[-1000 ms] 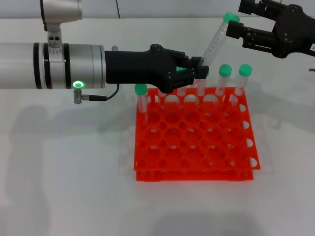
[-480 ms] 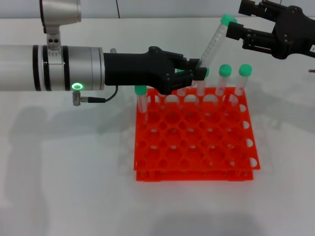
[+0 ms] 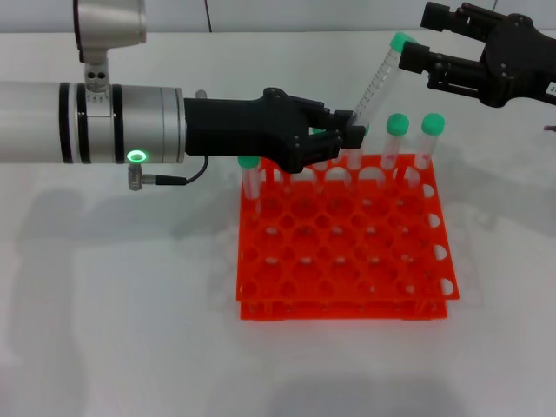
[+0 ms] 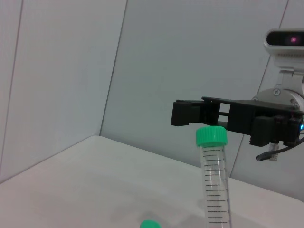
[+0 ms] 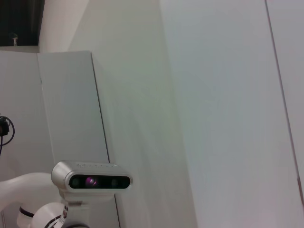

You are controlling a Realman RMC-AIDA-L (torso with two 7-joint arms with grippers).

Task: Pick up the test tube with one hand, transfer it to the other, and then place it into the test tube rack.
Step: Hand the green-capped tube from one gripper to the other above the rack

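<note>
Tilting test tube [image 3: 375, 82] in left hand [image 3: 343, 130]

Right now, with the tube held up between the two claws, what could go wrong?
The test tube is tilted, gripped low by the left claw, its cap at the right claw. If the left lets go before the right has closed, it may fall onto the test tube rack. Any sideways swing could also knock the standing tubes.

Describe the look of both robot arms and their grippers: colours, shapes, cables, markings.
The left gripper is black and angular, on a smooth silver cylindrical arm with dark bands, a glowing green ring light and a thin black cable looping beneath. The right gripper is also black and blocky, with a corner of a white label at the picture's edge.
</note>
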